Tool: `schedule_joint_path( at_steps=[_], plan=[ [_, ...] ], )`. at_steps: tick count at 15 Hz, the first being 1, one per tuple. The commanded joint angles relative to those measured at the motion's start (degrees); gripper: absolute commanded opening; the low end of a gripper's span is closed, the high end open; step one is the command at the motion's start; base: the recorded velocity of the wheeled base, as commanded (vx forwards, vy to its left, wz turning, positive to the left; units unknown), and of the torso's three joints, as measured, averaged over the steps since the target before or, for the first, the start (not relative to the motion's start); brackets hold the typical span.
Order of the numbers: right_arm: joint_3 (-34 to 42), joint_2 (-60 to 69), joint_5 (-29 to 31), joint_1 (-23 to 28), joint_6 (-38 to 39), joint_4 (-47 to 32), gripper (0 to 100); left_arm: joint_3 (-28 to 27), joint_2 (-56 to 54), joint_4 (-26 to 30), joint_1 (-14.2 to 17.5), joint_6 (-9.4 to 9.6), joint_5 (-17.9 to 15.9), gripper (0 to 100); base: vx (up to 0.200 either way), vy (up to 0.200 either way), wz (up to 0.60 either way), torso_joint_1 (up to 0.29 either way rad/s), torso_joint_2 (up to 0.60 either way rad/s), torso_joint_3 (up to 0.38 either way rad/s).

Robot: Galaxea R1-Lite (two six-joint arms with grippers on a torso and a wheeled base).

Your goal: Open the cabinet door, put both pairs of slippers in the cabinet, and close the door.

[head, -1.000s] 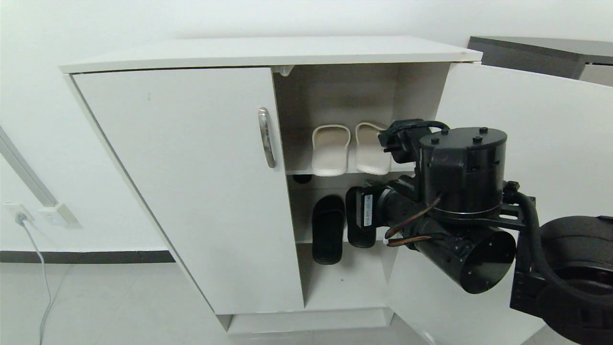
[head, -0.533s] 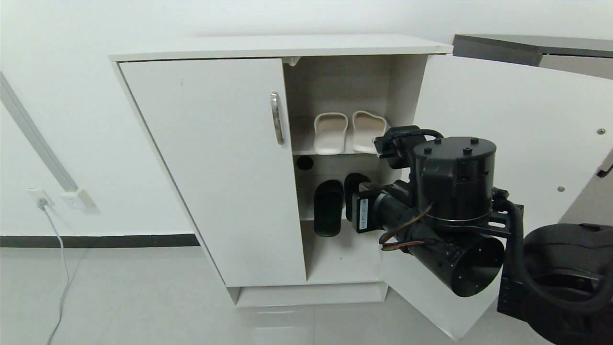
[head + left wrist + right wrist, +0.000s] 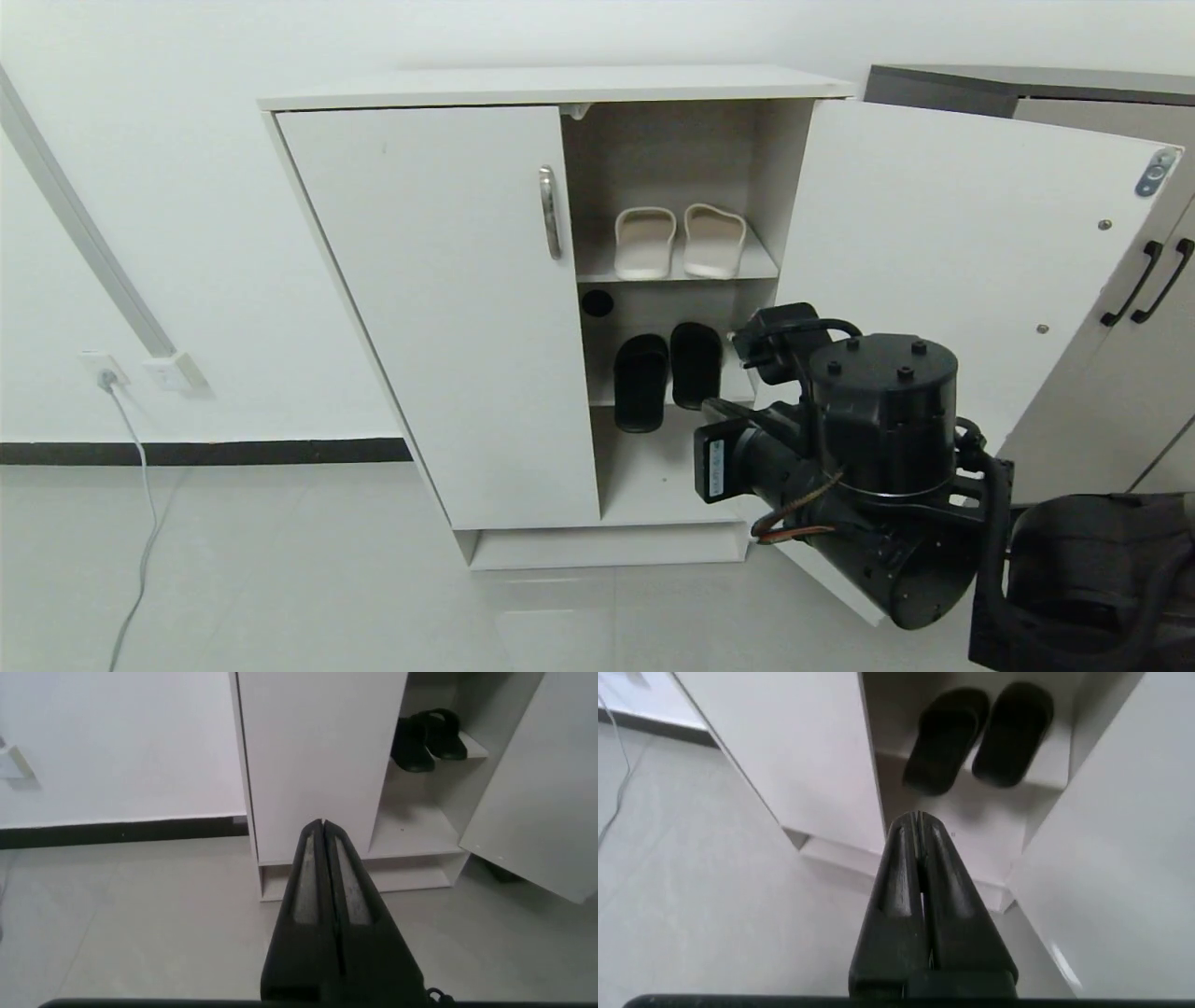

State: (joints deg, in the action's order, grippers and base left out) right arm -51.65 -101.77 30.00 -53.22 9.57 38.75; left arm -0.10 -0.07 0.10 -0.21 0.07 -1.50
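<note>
You see the white cabinet (image 3: 551,86) with its right-hand door (image 3: 934,261) swung wide and its left door (image 3: 439,299) shut. Inside the cabinet, the beige slippers (image 3: 644,241) sit on the upper shelf (image 3: 761,271), the black slippers (image 3: 640,381) beneath them. Before the cabinet, your right gripper (image 3: 916,826) and left gripper (image 3: 321,831) hang with fingers pressed together, holding nothing.

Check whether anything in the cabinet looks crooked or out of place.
One thing: the left black slipper sticks out past the front edge of its shelf, unlike its mate. The white pair sits neatly above. The right door is open.
</note>
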Motion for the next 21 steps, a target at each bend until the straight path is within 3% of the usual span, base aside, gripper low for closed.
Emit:
schedule_joint_path(
  at_steps=[1,6,21],
  plan=[
    [1.55,-0.45,-0.38,0.31,0.01,0.27,0,0.01,0.07,-0.01,0.03,0.01,0.01,0,0.0,0.0,0.0,0.0,0.0,0.0],
    [4.01,-0.45,-3.28,0.49,-0.08,0.36,0,0.01,0.07,-0.01,0.03,-0.07,0.01,0,0.0,0.0,0.0,0.0,0.0,0.0],
    [4.45,-1.94,-3.19,0.93,-0.25,0.36,0,0.01,0.07,-0.01,0.03,-0.07,0.01,0,0.0,0.0,0.0,0.0,0.0,0.0]
  ],
)
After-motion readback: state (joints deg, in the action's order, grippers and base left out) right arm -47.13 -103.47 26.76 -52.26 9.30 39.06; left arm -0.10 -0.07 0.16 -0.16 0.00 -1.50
